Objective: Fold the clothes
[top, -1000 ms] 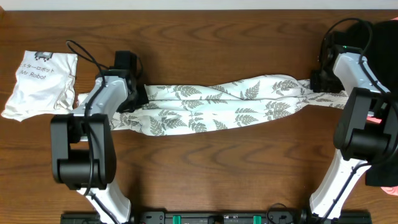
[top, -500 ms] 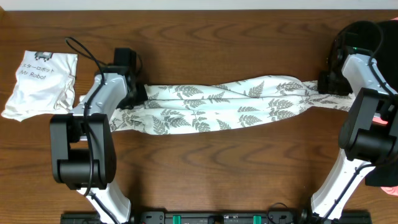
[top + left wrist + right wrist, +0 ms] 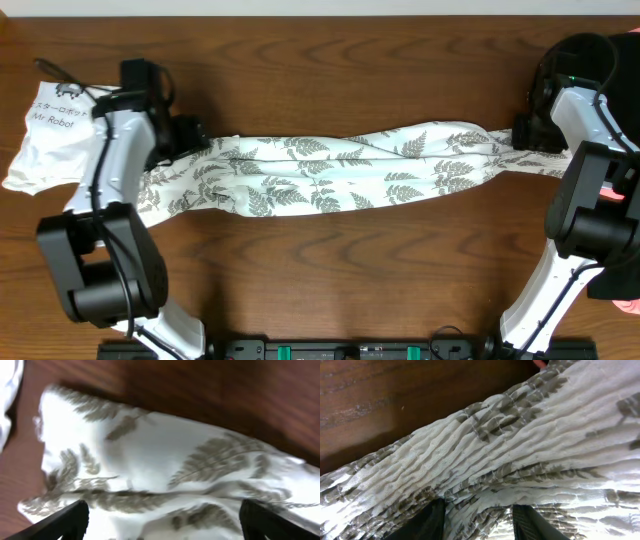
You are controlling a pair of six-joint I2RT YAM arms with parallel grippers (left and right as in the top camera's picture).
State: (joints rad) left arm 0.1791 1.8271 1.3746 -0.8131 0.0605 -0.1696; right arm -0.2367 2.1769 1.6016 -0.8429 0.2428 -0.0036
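Lengthwise across the wooden table (image 3: 330, 60), the fern-printed garment (image 3: 340, 175) is laid out as a long, loosely bunched band that runs from one arm to the other. Its left end is spread wider and sags toward the near edge, while its right end is gathered into a narrow twist.

The left gripper (image 3: 188, 138) is seen above the garment's upper left corner. In the left wrist view its fingers (image 3: 70, 520) are parted widely, nothing is clasped between them, and the cloth lies flat below the left gripper (image 3: 160, 522).

The right gripper (image 3: 522, 133) is placed at the gathered right end. In the right wrist view the crinkled fabric (image 3: 520, 445) is drawn in pleats down to the right gripper (image 3: 480, 520), and a bunch of it is clamped between the dark fingers (image 3: 427, 522).

A white shirt (image 3: 65, 135) printed "Mr Robot" is crumpled at the table's left edge, just beside the garment's left end and partly crossed by the left arm.
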